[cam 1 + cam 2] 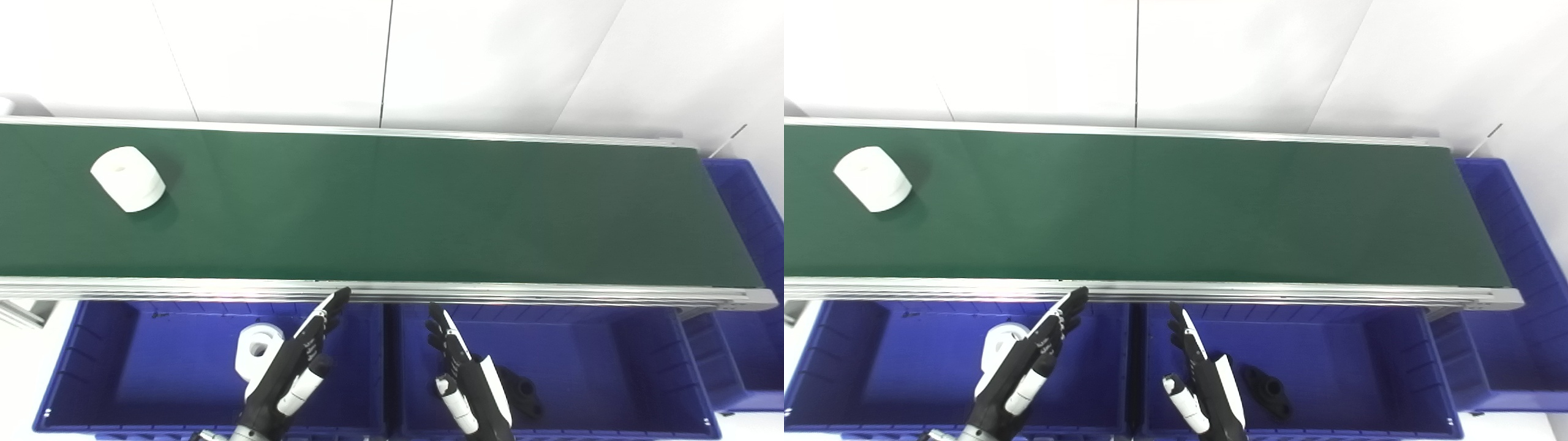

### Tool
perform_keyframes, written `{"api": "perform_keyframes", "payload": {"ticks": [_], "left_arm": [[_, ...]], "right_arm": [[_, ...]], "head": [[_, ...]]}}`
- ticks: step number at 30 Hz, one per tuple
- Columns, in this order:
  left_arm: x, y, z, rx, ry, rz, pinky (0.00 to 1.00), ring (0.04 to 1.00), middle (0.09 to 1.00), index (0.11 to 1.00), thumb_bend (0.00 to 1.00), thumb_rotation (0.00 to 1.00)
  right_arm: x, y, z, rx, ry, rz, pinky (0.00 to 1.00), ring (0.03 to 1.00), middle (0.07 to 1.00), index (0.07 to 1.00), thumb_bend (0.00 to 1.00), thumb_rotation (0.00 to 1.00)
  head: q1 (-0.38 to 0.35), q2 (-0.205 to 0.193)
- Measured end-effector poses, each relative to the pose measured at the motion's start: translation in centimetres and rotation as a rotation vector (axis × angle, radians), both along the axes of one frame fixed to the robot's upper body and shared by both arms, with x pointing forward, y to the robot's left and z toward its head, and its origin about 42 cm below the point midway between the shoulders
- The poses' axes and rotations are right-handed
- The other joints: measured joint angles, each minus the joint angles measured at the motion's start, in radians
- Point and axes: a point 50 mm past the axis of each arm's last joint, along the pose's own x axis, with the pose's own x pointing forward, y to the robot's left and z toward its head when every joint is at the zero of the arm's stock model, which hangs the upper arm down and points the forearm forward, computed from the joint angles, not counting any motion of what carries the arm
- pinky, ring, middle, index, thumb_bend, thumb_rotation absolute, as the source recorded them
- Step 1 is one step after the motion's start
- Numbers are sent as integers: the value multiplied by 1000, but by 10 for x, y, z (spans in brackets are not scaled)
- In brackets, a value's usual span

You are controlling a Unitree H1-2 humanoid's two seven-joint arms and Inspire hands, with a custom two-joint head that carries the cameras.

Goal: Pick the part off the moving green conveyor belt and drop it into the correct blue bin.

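A white cylindrical part (128, 179) lies on the green conveyor belt (392, 208) at its far left. My left hand (294, 373) hovers open over the left blue bin (92, 367), fingers stretched toward the belt's near rail. Open as well, my right hand (468, 383) floats above the middle blue bin (612, 367). Both hands are far from the part and hold nothing. Another white part (257, 349) rests in the left bin, partly behind my left hand. A black part (520, 389) lies in the middle bin beside my right hand.
A third blue bin (747, 245) stands past the belt's right end. An aluminium rail (392, 291) borders the belt's near side, just beyond my fingertips. White wall panels rise behind the belt.
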Motion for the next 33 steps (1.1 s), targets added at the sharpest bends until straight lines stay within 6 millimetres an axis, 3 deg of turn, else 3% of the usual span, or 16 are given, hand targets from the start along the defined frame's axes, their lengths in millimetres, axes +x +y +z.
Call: {"api": "perform_keyframes", "payload": {"ticks": [2, 4, 17, 23, 33], "left_arm": [[0, -1, -7, 4, 17, 2, 944, 968, 951, 914, 807, 867], [0, -3, -14, 4, 33, 4, 926, 953, 945, 908, 769, 857], [4, -16, -29, -14, -15, -8, 839, 910, 912, 877, 782, 862], [4, -18, -29, -22, -18, -5, 841, 911, 914, 881, 778, 848], [4, -18, -29, -24, -19, -5, 819, 907, 914, 874, 791, 843]], "right_arm": [[0, -2, -4, -6, 11, 2, 945, 966, 992, 993, 802, 1000], [0, -4, -10, -16, 29, 5, 957, 975, 995, 997, 819, 1000], [4, -18, -23, -2, 78, -4, 1000, 1000, 1000, 1000, 826, 1000], [5, -21, -27, 6, 97, 5, 1000, 1000, 1000, 1000, 836, 1000], [5, -22, -27, 10, 98, 4, 1000, 1000, 1000, 1000, 838, 1000]], "head": [[38, -63], [57, -83], [118, -161], [123, -169], [127, -144]]}}
